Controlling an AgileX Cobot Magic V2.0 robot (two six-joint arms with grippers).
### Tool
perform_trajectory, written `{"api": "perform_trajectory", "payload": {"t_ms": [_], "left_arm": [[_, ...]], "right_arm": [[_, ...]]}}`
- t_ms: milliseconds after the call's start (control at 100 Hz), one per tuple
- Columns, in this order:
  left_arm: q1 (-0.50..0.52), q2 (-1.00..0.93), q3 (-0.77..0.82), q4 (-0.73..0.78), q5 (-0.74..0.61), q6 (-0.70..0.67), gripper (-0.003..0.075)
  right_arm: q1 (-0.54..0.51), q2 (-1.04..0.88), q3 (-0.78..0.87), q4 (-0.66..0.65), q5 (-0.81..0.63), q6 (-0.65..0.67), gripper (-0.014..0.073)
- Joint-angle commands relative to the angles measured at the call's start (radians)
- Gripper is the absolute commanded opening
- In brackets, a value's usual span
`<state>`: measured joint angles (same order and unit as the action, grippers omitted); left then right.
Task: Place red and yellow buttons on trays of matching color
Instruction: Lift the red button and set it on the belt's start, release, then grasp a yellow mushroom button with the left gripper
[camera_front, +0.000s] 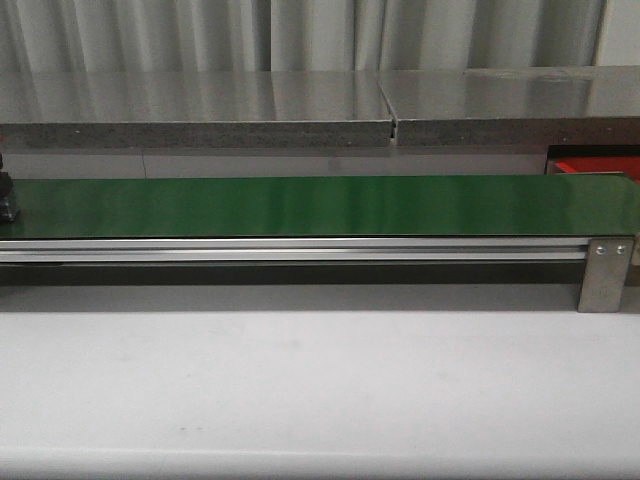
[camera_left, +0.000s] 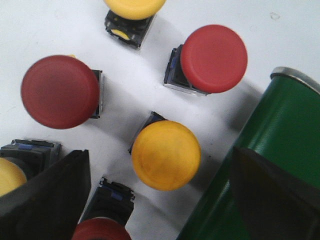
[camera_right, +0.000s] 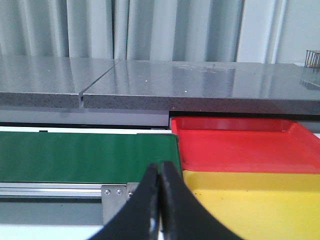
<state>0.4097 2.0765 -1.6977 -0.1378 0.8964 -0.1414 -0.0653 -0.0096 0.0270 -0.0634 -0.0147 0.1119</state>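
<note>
Buttons, red (camera_left: 213, 58) and yellow (camera_left: 165, 155), stood capped on the white worktop (camera_left: 45, 30) beside the green belt (camera_left: 280, 145); left claw (camera_left: 160, 200) spread, empty; right claw (camera_right: 159, 200) pressed together, empty, before the red tray (camera_right: 240, 147) and yellow tray (camera_right: 250, 205).

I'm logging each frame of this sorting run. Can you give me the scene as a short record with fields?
belt: long green belt, a black object on it at the left edge of the front view
buttons: red button, second red button, yellow button and others on white surface, beside the belt end
trays: red tray and yellow tray, side by side, both bare
left gripper: open, above the buttons
right gripper: shut, holding nothing
</note>
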Motion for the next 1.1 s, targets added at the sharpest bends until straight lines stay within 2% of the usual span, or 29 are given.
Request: {"api": "perform_trajectory", "payload": {"t_ms": [0,380,880,970,1090], "left_arm": [[0.001,-0.039,-0.030,-0.005,-0.035,-0.021,0.0545],[0.001,-0.022,-0.030,-0.015,-0.078,-0.023,0.0537],[0.001,-0.022,-0.030,-0.015,-0.087,-0.023,0.0242],[0.001,-0.022,-0.030,-0.015,-0.087,-0.023,0.0208],[0.001,-0.023,-0.030,-0.015,-0.087,-0.023,0.0206]], "right_arm": [[-0.004,-0.020,-0.023,-0.012,-0.075,-0.003,-0.0074],[-0.004,-0.020,-0.023,-0.012,-0.075,-0.003,-0.0074],[-0.004,-0.020,-0.023,-0.012,-0.075,-0.003,-0.0074],[-0.004,-0.020,-0.023,-0.012,-0.075,-0.003,-0.0074],[-0.004,-0.020,-0.023,-0.012,-0.075,-0.003,-0.0074]]}}
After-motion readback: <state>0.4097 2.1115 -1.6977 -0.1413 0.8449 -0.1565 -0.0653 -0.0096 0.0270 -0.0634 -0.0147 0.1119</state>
